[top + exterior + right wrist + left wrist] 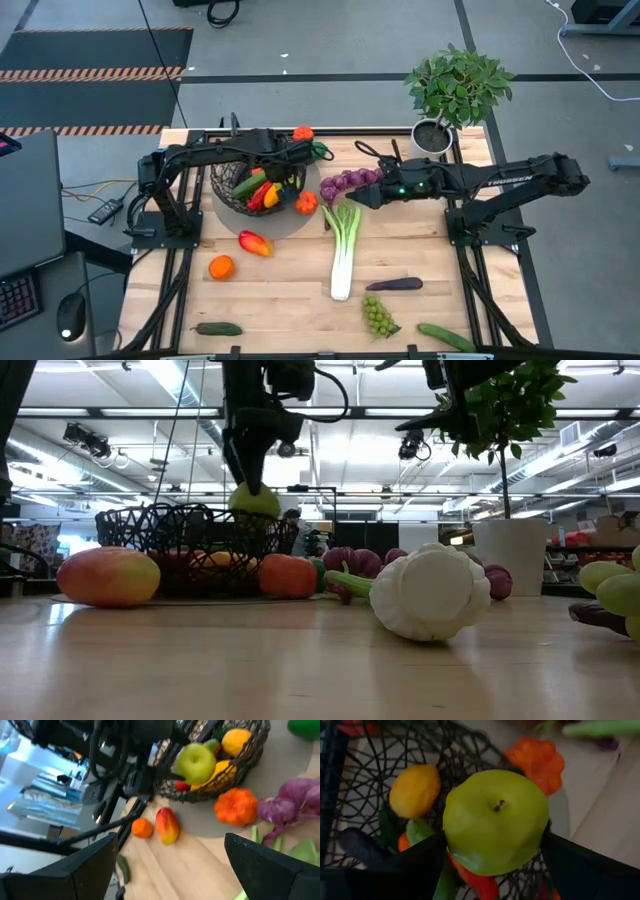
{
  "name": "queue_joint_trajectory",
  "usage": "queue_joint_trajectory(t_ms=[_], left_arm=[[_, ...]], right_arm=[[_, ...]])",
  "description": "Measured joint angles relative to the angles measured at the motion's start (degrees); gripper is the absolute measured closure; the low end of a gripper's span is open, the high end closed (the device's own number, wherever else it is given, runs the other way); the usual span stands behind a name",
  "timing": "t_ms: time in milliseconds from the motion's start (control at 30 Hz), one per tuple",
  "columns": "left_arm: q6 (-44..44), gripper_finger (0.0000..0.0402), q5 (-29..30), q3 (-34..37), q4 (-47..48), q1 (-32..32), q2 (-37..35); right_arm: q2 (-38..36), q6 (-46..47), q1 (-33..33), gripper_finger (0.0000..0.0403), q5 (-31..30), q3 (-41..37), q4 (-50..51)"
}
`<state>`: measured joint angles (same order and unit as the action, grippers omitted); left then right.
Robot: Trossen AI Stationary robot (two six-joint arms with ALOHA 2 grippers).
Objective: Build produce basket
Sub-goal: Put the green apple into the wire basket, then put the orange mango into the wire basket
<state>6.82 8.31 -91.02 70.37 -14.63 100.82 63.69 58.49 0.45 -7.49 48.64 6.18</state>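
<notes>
The dark wire basket (222, 190) stands on a grey round mat at the far left and holds a lemon (414, 790), peppers and other produce. My left gripper (250, 478) is over the basket's right part, shut on a green apple (495, 820). The apple also shows in the right wrist view (196, 762). My right gripper (170, 870) is open and empty, above the purple onions (350, 182) to the right of the basket. A leek (343, 250) lies flat on the table at mid-table. My left gripper pinches the green apple between its two fingers, one on each side of it (451, 840). The fingers (245, 460) come from above, pointing down. The apple hangs clear, at about the height of the basket's rim (200, 512), with its stem end up toward the wrist.
An orange pepper (306, 203) lies by the basket's right side. A red-yellow fruit (254, 242), an orange (221, 267), an aubergine (395, 284), green grapes (378, 316) and two cucumbers (218, 328) (447, 337) lie nearer. A potted plant (435, 135) stands at the far right.
</notes>
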Motion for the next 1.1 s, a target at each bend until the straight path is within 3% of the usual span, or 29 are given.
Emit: queue_joint_trajectory(t_ms=[167,333,467,567,700,833,1100], left_arm=[[-2.9,0.0085,1.2,0.1,-0.8,-0.1,-1.4],[-7.8,0.0082,2.1,0.0,-2.0,-0.3,-4.2],[-13.7,0.0044,2.4,0.0,-1.7,-1.3,-6.2],[-16.7,0.0009,6.8,0.0,-2.1,-1.9,-6.3],[-22.1,0.001,12.2,0.0,-2.7,-3.0,-6.3],[-22.0,0.0005,15.8,0.0,-2.7,-3.9,-6.5],[-16.5,0.0011,16.3,0.0,-1.8,-4.8,-6.5]], right_arm=[[3.6,0.1,-1.3,0.0034,-3.4,0.0,-2.8],[11.0,0.4,-4.3,0.0034,-2.0,0.0,-13.1],[17.2,4.0,-6.9,0.0034,-1.5,0.0,-22.0],[21.3,6.3,-8.5,0.0034,-1.3,0.0,-28.3],[25.2,9.1,-9.6,0.0034,0.8,0.0,-35.3],[26.4,10.0,-10.2,0.0034,4.1,0.0,-36.8],[23.1,6.3,-11.5,0.0034,8.1,0.0,-32.7]])
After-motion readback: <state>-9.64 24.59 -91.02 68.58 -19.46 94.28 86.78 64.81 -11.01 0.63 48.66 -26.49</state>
